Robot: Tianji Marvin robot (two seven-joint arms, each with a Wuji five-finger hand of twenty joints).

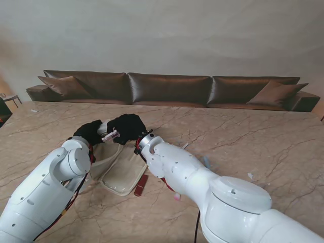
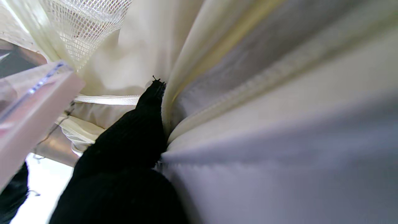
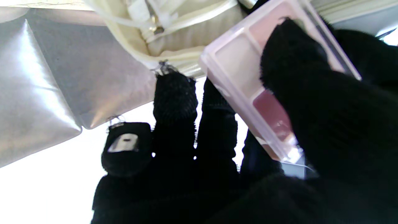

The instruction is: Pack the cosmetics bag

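Note:
The cream cosmetics bag (image 1: 120,174) lies open on the marble table, its mesh pocket (image 2: 84,28) and zip edge (image 3: 174,40) showing up close. My left hand (image 1: 88,131) is at the bag's far left rim, with a black-gloved finger (image 2: 133,137) pressed into a fold of the fabric, holding the bag. My right hand (image 1: 130,126) hovers over the far end of the bag, shut on a clear pink makeup palette (image 3: 245,81) with the thumb (image 3: 295,62) on its lid. The palette (image 1: 110,135) sticks out between both hands, and its edge (image 2: 31,102) shows in the left wrist view.
A dark red lipstick (image 1: 141,185) lies beside the bag's right edge, nearer to me. A small pink item (image 1: 177,196) sits under my right forearm. Small pale things (image 1: 206,162) lie to the right. A brown sofa (image 1: 169,88) runs behind the table.

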